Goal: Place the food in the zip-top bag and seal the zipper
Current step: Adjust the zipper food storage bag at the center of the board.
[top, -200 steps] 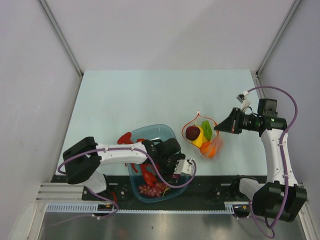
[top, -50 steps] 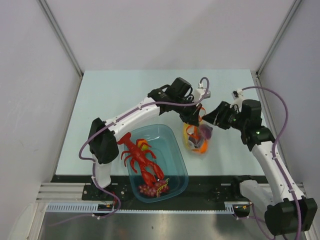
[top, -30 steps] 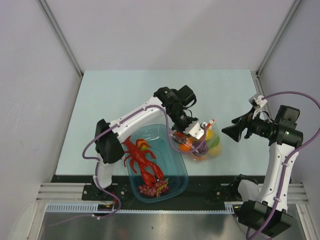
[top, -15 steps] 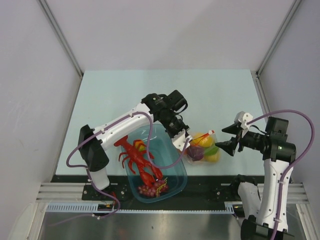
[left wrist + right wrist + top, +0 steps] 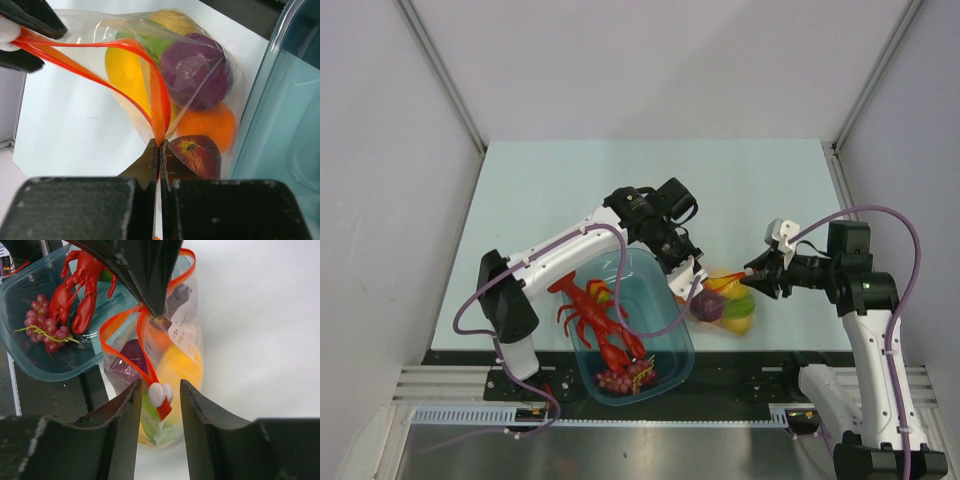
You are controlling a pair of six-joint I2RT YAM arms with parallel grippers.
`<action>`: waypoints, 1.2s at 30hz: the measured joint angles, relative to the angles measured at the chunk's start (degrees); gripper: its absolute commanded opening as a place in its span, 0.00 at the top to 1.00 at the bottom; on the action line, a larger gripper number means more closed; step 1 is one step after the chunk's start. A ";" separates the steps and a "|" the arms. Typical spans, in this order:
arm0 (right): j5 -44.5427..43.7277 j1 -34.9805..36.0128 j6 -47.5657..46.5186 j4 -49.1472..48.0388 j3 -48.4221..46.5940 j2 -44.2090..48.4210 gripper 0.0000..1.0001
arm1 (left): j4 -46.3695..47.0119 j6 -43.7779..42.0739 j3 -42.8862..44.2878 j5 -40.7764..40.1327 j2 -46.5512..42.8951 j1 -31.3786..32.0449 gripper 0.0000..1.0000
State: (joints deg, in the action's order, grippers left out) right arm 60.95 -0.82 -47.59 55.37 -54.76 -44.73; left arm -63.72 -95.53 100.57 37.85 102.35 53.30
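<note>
The zip-top bag [image 5: 727, 305] hangs from my left gripper above the table right of the blue tub, with the food inside: a purple piece [image 5: 194, 75], a yellow fruit [image 5: 125, 75], an orange [image 5: 212, 125], a peach [image 5: 196, 152] and a green leaf [image 5: 150, 44]. Its red zipper [image 5: 100, 46] gapes in a loop. My left gripper [image 5: 160, 144] is shut on the zipper's left end [image 5: 688, 283]. My right gripper [image 5: 160, 385] is open at the other end [image 5: 752, 273]. Its fingers [image 5: 125, 410] stand on either side of the white slider [image 5: 160, 394], with a gap on both sides.
The translucent blue tub [image 5: 665, 335] sits at the near edge, just left of the bag, holding a red lobster [image 5: 595, 315] and a bunch of grapes [image 5: 625, 380]. The left arm reaches across the tub's far rim. A white wall stands beyond the table.
My right gripper has come in to the bag's right end with its jaws now open around the slider. The left gripper, now shut on the zipper, holds the bag beside the tub.
</note>
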 measured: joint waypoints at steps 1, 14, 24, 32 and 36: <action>-0.39 0.04 0.00 -0.07 0.00 -0.52 0.40 | 0.22 0.02 0.00 -0.04 0.00 0.00 1.00; -2.71 0.13 -1.40 1.99 0.79 -1.68 0.41 | 2.14 0.55 -0.02 -0.13 0.00 -0.07 1.00; -2.67 -0.11 -2.01 2.78 3.23 1.68 0.73 | 2.91 1.11 -0.02 -0.07 0.00 -0.07 1.00; -2.32 -3.26 -2.69 2.78 3.50 1.77 0.68 | 4.98 3.21 -0.02 0.44 0.09 -0.70 1.00; -1.92 -5.73 -3.74 2.75 3.58 2.05 0.47 | 6.01 4.63 -0.09 0.98 0.22 -1.40 1.00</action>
State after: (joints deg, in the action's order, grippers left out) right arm 59.02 -6.55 -51.33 58.13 -51.18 -42.68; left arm -57.71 -90.89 100.49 38.83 102.56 51.90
